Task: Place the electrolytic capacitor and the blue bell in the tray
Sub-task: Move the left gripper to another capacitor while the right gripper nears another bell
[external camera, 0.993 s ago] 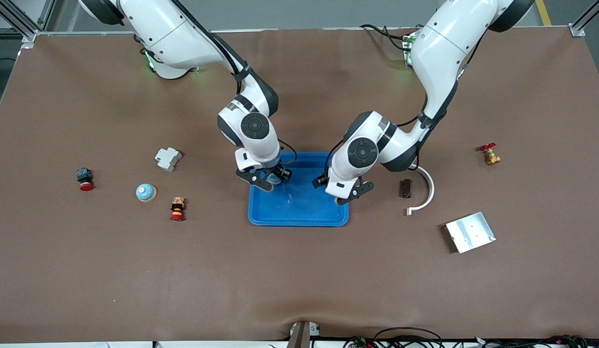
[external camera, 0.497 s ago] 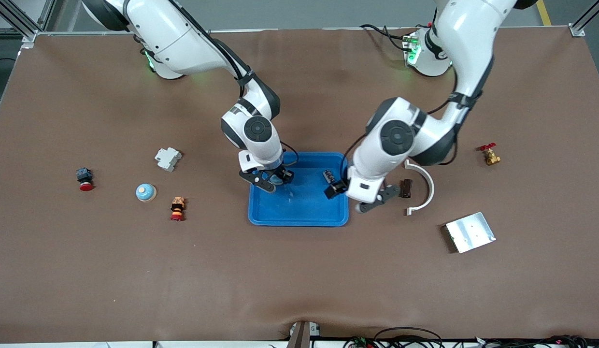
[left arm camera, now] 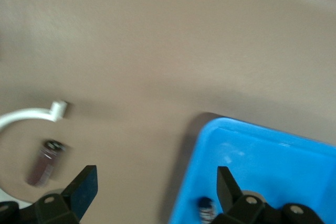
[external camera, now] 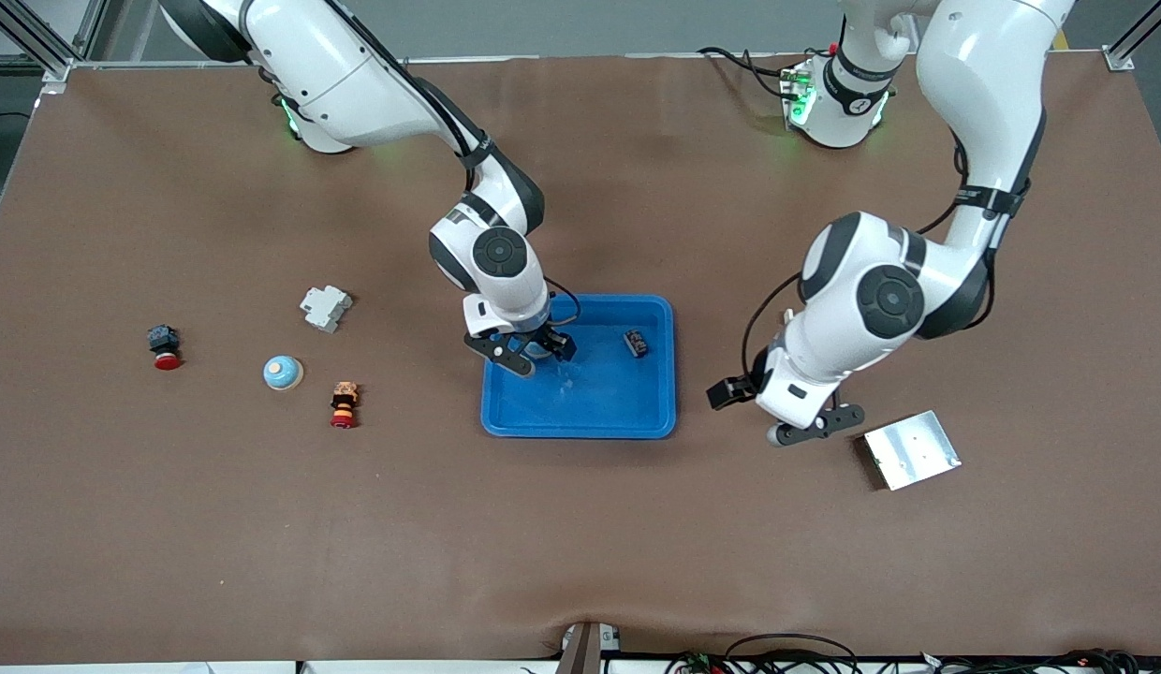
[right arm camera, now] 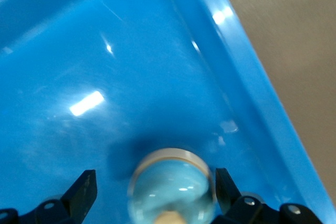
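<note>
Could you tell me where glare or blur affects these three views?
Front view: evenly lit, sharp, soft arm shadows on the brown table mat. Left wrist view: motion-blurred, the curved white plastic piece smeared. Right wrist view: bright highlights on the shallow bright-blue plastic tray; the round light-blue bell looks soft.

left gripper [external camera: 815, 429] swung off tray [external camera: 580, 426], capacitor [external camera: 636, 343] left inside

You see a wide desk [external camera: 580, 543] under a brown mat, silver frame posts [external camera: 37, 37] at its corners, grey floor [external camera: 637, 23] past it.
</note>
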Controlling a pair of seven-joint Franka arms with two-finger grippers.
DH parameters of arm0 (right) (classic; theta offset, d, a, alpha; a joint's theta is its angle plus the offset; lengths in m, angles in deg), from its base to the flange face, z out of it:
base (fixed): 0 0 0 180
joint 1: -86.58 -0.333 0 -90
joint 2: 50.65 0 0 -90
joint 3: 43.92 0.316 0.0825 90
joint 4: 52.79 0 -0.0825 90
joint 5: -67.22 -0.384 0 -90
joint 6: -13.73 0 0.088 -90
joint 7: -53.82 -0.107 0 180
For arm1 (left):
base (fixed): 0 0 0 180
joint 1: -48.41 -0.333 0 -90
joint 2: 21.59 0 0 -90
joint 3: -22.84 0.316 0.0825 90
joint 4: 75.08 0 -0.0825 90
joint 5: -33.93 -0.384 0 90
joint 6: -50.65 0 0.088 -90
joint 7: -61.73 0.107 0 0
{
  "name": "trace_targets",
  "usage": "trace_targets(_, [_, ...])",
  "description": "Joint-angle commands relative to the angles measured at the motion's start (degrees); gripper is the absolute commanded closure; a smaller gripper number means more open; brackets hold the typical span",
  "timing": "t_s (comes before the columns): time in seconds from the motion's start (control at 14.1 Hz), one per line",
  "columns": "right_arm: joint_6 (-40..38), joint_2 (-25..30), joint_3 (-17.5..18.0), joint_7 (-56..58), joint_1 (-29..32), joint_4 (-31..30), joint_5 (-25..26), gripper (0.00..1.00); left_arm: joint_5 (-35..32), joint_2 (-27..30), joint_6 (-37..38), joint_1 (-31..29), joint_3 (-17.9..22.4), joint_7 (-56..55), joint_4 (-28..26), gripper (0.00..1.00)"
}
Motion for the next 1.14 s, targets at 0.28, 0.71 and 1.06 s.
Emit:
trace_targets(0.28, [-19.81,-0.42,0.00,7.11,1.40,12.85,0.80,0.00,-4.62,4.08,-1.81,-5.99,-0.09,13.66,-11.69,0.00])
trace_targets(0.71, [-25.90,6.51,0.09,27.23,10.01,7.86,0.71,0.00,-7.54,2.33,-9.21,-7.23,-0.18,13.67,-18.12,0.00])
trace_targets(1.06, [-23.63,19.07,0.00,42.80,18.27,-6.54,0.80,0.00,-11.48,-0.57,-9.30,-6.79,-0.18,13.58,-18.47,0.00])
